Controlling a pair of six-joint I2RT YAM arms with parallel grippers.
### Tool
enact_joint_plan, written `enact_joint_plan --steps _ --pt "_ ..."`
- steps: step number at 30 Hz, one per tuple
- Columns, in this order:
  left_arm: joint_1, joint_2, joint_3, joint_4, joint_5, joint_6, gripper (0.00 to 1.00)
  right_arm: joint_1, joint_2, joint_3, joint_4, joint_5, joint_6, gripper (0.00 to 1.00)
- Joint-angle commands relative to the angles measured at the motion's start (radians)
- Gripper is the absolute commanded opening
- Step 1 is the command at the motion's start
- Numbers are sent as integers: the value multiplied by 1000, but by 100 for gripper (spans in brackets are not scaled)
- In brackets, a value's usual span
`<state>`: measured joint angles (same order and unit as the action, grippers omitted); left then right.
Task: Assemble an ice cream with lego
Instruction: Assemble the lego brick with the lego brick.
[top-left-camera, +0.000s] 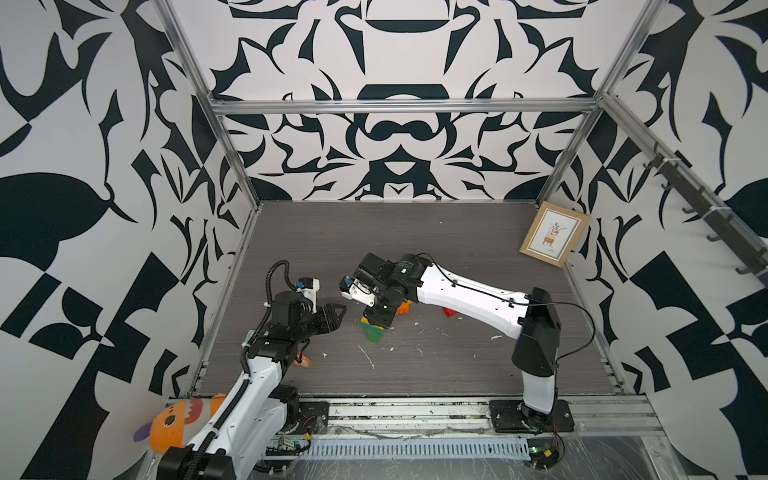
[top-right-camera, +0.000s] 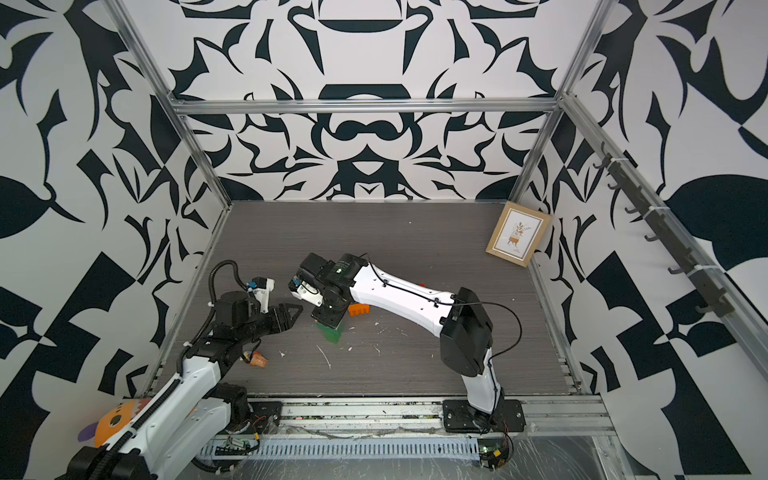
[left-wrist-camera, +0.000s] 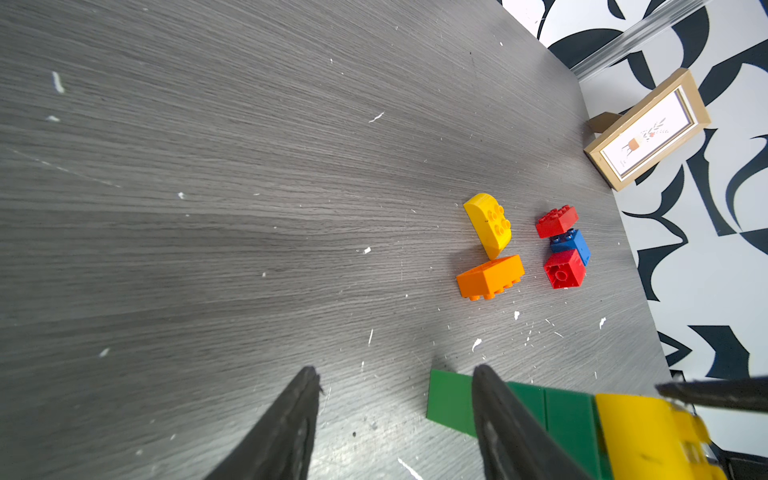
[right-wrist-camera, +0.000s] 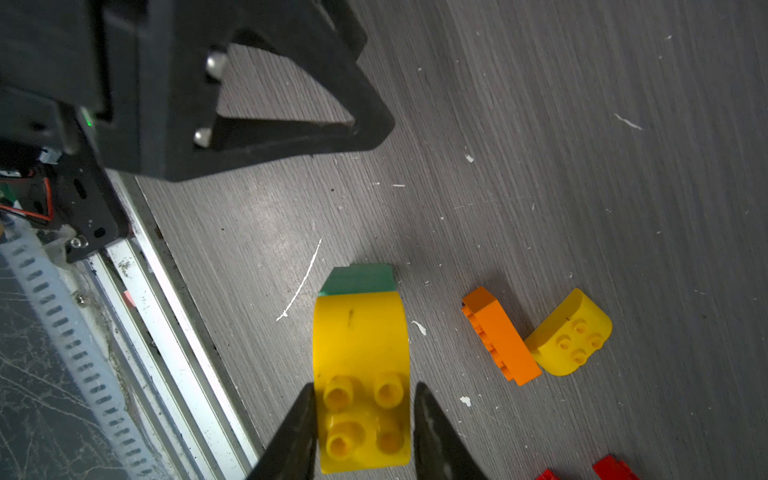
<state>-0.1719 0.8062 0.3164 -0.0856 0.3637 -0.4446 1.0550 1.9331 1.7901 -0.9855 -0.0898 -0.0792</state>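
A stack of lego, a yellow rounded brick (right-wrist-camera: 359, 340) on green bricks (right-wrist-camera: 357, 279), is at the table's middle, green end (top-left-camera: 372, 334) lowest. My right gripper (right-wrist-camera: 365, 388) is closing on the yellow brick, a finger at each side. To its left, my left gripper (left-wrist-camera: 397, 370) is open with only bare table between its fingers; the green bricks (left-wrist-camera: 449, 399) lie just behind one finger. Loose lego lies to the right: an orange brick (left-wrist-camera: 490, 276), a yellow rounded brick (left-wrist-camera: 488, 224), two red bricks (left-wrist-camera: 557, 220) and a blue brick (left-wrist-camera: 571, 245).
A framed picture (top-left-camera: 554, 232) leans on the right wall at the back. A small cone-shaped toy (top-right-camera: 258, 358) lies under the left arm. A plush toy (top-left-camera: 174, 424) sits off the table at the front left. A metal rail (right-wrist-camera: 174, 316) edges the table's front.
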Motion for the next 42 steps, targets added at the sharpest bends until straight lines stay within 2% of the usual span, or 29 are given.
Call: enact_joint_plan --steps 1,6,12,23,30,42 --pt "4 -3 -13 16 7 3 63 -1 -20 12 -10 7 2 35" --pt "4 -3 -13 17 7 3 63 1 -19 11 -22 18 19 29" --pt "4 -7 -14 15 6 3 63 41 -13 2 -55 125 45 25" --pt "4 -13 -15 15 5 2 63 70 18 -36 -83 194 67 20" --pt "4 -13 -16 15 5 2 63 70 8 -113 -44 137 75 17" --pt "5 -13 -14 13 6 3 63 72 58 -126 -156 169 63 8"
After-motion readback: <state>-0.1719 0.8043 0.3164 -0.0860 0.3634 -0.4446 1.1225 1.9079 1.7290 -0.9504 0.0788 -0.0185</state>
